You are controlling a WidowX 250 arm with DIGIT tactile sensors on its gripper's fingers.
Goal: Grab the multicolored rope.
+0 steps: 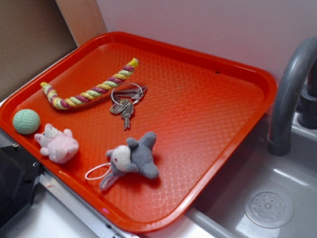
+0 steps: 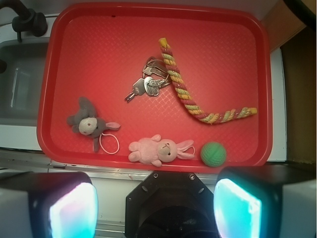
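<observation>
Judging from both views, nothing of the grab had been done yet. The short, thick twisted cotton rope (image 1: 94, 91), striped yellow, pale green, pink and magenta, lay flat and free on the textured red plastic tray (image 1: 208, 119), with nothing gripping it. It curved like a hockey stick: one end pointed toward the tray's far edge in the exterior view, the long run crossed the surface on a slant, and the short bent end turned toward the tray's left edge. In the wrist view the rope (image 2: 190, 96) sat in the right half of the tray (image 2: 99, 44), bent end nearest the right edge.

Just beside the rope's long run, touching it or nearly so, lay a metal key ring with silver keys (image 1: 126, 101). A pale green knobbly ball (image 1: 26, 121) and a pink plush bunny (image 1: 57, 144) sat along the near edge, and a grey plush mouse with a white loop (image 1: 131, 158) lay further along it.

The gripper (image 2: 156, 210) hung high over the tray's near edge, well apart from the rope, its two pads spread wide with nothing between them. The whole task remained: moving over the rope, descending, closing on it and lifting, likely at a stretch clear of the keys.
</observation>
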